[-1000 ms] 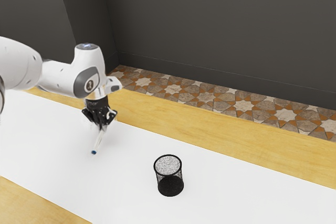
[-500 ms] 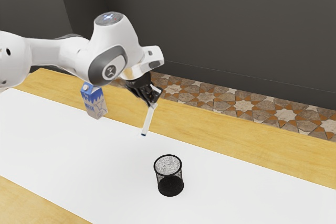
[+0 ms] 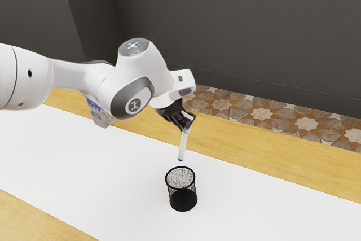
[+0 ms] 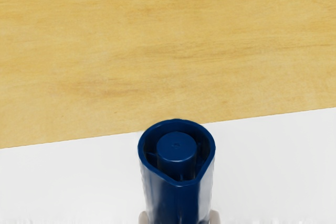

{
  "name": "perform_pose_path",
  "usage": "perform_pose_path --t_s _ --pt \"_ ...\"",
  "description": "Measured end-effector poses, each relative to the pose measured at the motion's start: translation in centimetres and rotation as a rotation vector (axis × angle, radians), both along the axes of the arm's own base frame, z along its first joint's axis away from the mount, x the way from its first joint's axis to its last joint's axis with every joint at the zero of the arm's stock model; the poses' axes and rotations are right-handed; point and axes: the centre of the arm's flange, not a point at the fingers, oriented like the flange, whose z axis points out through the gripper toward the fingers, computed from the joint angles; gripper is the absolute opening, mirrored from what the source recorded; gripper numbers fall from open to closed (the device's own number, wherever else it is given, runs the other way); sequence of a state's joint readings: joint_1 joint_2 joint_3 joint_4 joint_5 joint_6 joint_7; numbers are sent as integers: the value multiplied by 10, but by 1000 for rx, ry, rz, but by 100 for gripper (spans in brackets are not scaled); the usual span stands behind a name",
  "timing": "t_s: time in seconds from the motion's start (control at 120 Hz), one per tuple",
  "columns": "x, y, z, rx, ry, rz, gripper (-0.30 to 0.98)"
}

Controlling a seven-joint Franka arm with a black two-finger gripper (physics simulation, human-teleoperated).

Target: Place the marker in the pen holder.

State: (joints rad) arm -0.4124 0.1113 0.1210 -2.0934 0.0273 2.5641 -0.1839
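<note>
Presently, the black two-finger gripper (image 3: 185, 126) is grasping the marker (image 3: 183, 145), with its fingers closed on the two sides of the barrel. The marker hangs in the air under the gripper. It is nearly upright, leaning a little, so that its blue lower tip points slightly toward the exterior view's left. The barrel looks white in that view.

The black mesh pen holder (image 3: 183, 201) stands upright on the white strip (image 3: 73, 159) of the tabletop. In the exterior view, the tip of the marker appears just beyond the far side of the holder's round rim, apart from it. The marker is thus outside the holder; whether it is exactly above the opening, I cannot tell.

In the wrist view, a dark blue, hollow end of the marker (image 4: 177, 148) is visible, having a round plug inside and a rim which comes to a rounded corner.

At the far left of the exterior view, a blue and white milk carton (image 3: 102, 118) is partly hidden behind the white arm (image 3: 132, 80). It is near the far edge of the strip, where the yellowish wooden tabletop (image 3: 254, 139) begins. Farther away lie patterned floor tiles (image 3: 262, 112) and a dark grey wall (image 3: 242, 26).
</note>
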Motion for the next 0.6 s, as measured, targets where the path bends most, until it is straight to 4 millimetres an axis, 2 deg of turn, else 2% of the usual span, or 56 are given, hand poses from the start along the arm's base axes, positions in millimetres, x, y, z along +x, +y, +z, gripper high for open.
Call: perform_pose_path --t_s 0.108,0.225,0.367,0.483,0.6 --pt "-6 -3 -8 -1 8 -1 -10" --pt "-22 -8 7 -16 -14 -13 -10" --pt "-41 -4 11 -25 -12 -14 -10" --pt "-56 -5 4 -23 5 -21 -10" --pt "-71 -23 -9 -14 31 -58 -10"
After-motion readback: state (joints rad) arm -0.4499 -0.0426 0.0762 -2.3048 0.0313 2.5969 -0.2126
